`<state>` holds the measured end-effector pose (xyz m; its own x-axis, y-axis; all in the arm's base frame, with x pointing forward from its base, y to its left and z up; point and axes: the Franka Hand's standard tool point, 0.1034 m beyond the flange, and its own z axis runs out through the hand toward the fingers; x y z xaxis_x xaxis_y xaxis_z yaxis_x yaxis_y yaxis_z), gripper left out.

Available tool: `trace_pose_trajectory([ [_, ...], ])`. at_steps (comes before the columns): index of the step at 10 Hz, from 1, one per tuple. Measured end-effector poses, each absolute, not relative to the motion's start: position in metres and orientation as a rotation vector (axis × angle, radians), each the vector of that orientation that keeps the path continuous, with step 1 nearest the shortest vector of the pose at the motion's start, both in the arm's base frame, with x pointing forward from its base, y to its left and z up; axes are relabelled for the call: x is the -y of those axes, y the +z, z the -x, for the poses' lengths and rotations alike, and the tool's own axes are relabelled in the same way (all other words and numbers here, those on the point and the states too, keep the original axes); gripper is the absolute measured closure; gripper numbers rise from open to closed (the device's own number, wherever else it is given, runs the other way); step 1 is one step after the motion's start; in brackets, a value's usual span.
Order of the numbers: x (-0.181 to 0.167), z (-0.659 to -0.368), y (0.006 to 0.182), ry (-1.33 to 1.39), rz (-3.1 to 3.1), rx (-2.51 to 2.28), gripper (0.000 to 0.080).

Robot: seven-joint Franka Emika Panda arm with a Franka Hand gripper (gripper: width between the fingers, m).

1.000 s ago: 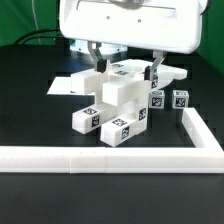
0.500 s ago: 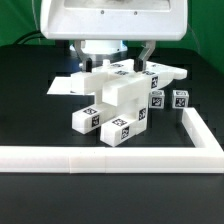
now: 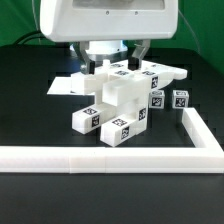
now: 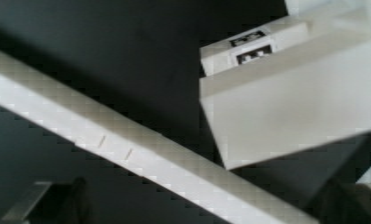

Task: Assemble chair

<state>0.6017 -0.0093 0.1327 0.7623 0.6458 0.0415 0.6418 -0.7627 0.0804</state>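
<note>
Inspecting the pick approach, we find the chair parts [image 3: 118, 100], all but two tagged cubes, joined in one cluster on the bench [image 3: 30, 115], inside the white border rail [image 3: 100, 157] and apart from it. The jaws hang spread above the rear of the cluster, holding nothing. In our judgement a clean grasp requires selecting one tagged block [image 4: 253, 50], centring it between the jaws across its flat faces, and descending squarely; the cluster looks fitted together as one piece

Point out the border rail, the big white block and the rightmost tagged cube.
border rail [image 3: 100, 157], exterior view, front stretch
big white block [image 3: 122, 98], exterior view, front face
rightmost tagged cube [image 3: 180, 99], exterior view, tagged face
</note>
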Motion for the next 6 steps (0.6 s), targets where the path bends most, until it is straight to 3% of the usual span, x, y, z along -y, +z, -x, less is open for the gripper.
trace_pose_trajectory([
  [3, 0.027, -0.565, 0.133, 0.066, -2.850, -1.231, 0.0151],
  [6, 0.028, -0.565, 0.132, 0.061, -2.854, -1.223, 0.0151],
])
